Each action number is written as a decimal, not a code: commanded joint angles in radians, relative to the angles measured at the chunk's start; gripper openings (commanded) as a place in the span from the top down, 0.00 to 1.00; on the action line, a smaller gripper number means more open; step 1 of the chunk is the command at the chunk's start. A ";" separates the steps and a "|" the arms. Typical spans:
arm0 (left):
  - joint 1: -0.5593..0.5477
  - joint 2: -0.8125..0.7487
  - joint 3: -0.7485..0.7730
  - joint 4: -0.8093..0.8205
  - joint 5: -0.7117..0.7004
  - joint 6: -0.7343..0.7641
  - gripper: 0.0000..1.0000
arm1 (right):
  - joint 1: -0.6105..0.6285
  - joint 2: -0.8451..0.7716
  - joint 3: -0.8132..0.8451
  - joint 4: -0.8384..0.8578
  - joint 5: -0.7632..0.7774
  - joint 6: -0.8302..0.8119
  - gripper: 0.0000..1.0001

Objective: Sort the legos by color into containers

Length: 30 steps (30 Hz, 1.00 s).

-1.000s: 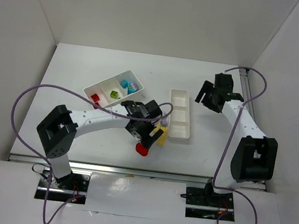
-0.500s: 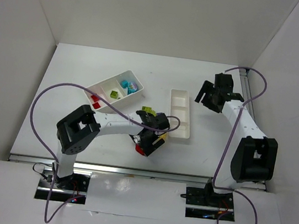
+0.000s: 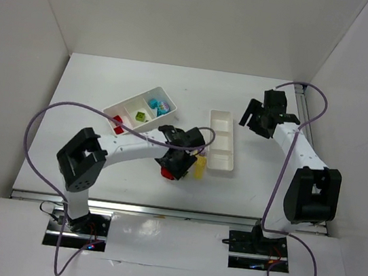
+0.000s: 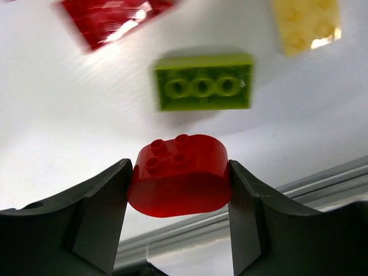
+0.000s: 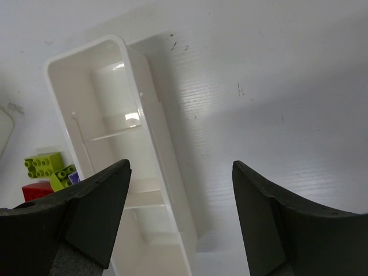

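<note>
My left gripper [image 3: 170,169] is shut on the flat red oval piece [image 4: 179,175] and holds it above the table, in front of the trays. Below it in the left wrist view lie a lime green brick [image 4: 203,82], a red brick [image 4: 112,20] and a yellow brick [image 4: 306,23]. The yellow brick [image 3: 199,167] lies just right of that gripper. The wider tray [image 3: 114,109] holds a red brick [image 3: 118,121], a lime one [image 3: 140,114] and teal ones [image 3: 154,103]. My right gripper [image 3: 252,119] is open and empty, right of the narrower tray [image 3: 221,141].
The narrower tray [image 5: 86,92] looks empty in the right wrist view. Lime bricks [image 5: 43,165], a red brick [image 5: 35,190] and a lilac one [image 5: 73,177] lie beyond its left side. The table's metal front rail [image 3: 173,213] runs close below the left gripper.
My left gripper has closed on the red oval piece. The right arm has not moved.
</note>
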 commanded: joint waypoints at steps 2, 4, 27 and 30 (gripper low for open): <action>0.133 -0.111 0.097 -0.113 -0.100 -0.150 0.50 | -0.001 0.011 0.046 0.020 -0.020 -0.013 0.21; 0.192 -0.111 0.162 -0.156 -0.156 -0.198 0.51 | -0.001 0.011 0.046 0.020 -0.020 -0.013 0.21; 0.732 0.055 0.318 -0.166 -0.133 -0.428 0.00 | -0.001 -0.046 0.027 0.002 -0.009 -0.003 0.21; 0.678 0.044 0.349 -0.166 -0.170 -0.391 0.00 | -0.001 -0.046 0.027 0.002 -0.009 -0.003 0.21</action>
